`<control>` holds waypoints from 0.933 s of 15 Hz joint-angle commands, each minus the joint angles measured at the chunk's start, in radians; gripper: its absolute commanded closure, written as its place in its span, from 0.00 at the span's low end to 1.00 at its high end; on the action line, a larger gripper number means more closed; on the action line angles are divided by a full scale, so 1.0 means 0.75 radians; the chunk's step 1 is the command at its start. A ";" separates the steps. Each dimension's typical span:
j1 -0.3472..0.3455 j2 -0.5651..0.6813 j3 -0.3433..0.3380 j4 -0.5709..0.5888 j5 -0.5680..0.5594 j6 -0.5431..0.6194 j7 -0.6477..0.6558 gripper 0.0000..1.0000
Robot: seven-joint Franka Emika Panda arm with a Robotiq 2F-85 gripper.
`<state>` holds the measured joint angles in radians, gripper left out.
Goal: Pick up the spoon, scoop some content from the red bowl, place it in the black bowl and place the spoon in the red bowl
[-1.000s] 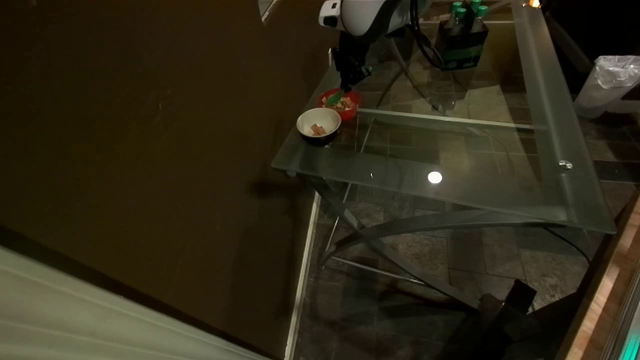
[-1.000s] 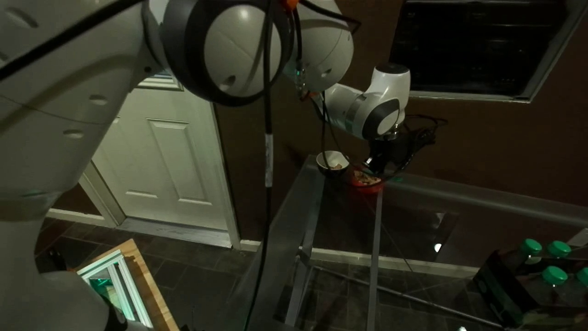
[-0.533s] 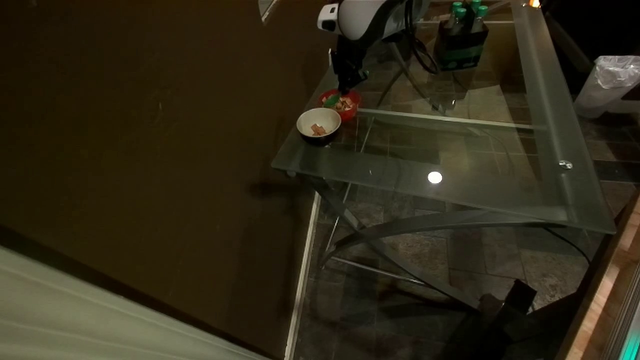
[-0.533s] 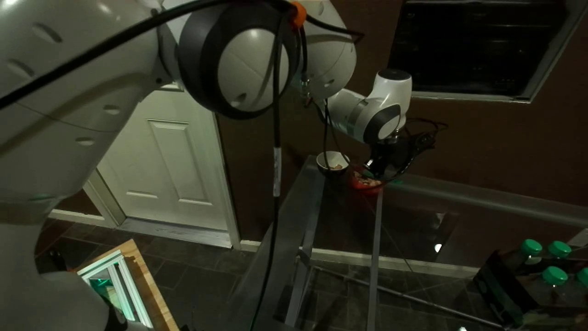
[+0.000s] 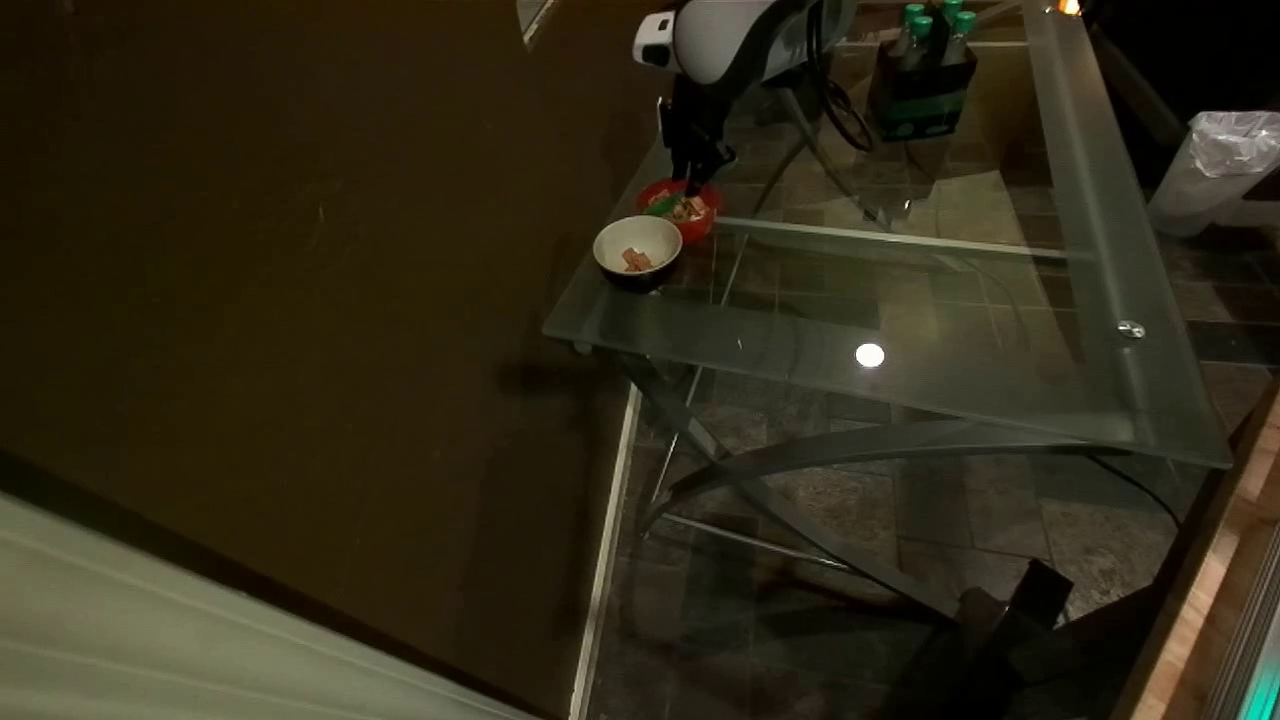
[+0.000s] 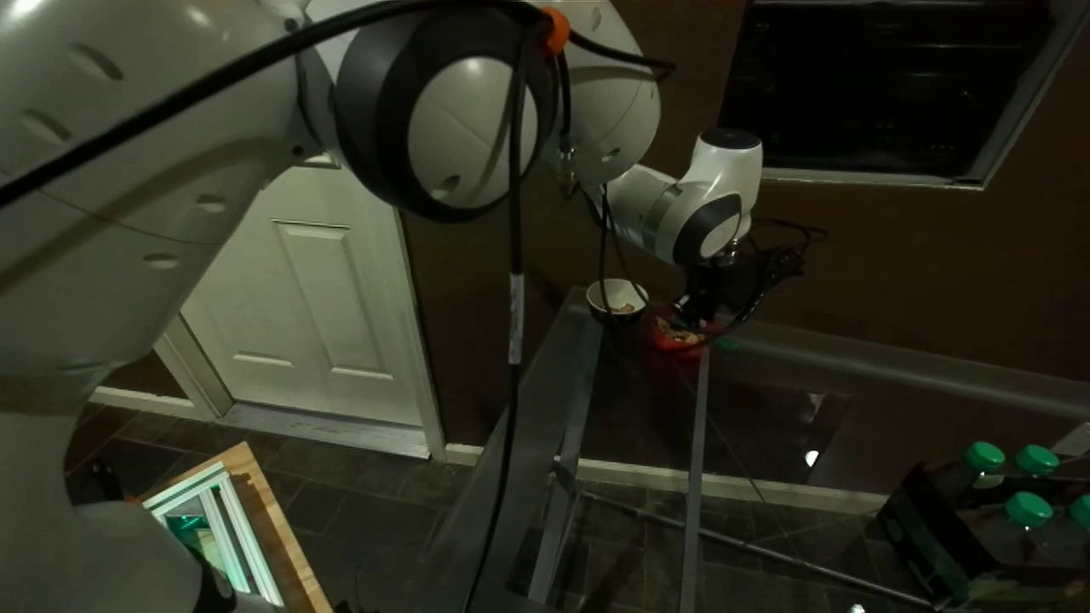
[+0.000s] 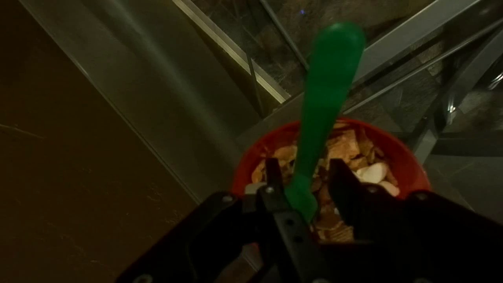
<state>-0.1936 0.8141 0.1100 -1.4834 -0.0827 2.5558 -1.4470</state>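
Note:
The green spoon (image 7: 328,78) lies in the red bowl (image 7: 410,173), its handle reaching out over the rim; the bowl holds brown flakes and a few white pieces. My gripper (image 7: 304,162) is open above the red bowl, with the spoon between its fingers. A gap shows on the right; I cannot tell if the left finger touches it. In an exterior view the spoon (image 5: 660,206) shows green in the red bowl (image 5: 702,230), under the gripper (image 5: 684,190). The black bowl (image 5: 608,250), cream-white inside with some brown pieces, stands close beside the red bowl.
The bowls stand near a corner of the glass table (image 5: 960,395), close to the brown wall (image 5: 350,250). A carrier with green-capped bottles (image 5: 922,95) stands further along the table. A cable (image 6: 600,247) hangs from the arm near the bowls in an exterior view.
The spoon has come down and lies lower in the red bowl. The gripper has moved slightly, and its fingers now stand apart.

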 commanded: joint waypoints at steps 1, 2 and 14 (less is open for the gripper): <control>0.001 -0.059 0.003 -0.020 -0.006 -0.055 -0.019 0.32; 0.013 -0.097 -0.014 -0.049 -0.024 -0.052 -0.009 0.24; 0.063 -0.549 -0.105 -0.326 0.014 -0.591 0.338 0.00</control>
<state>-0.1771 0.5102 0.0745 -1.6049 -0.0798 2.1180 -1.3302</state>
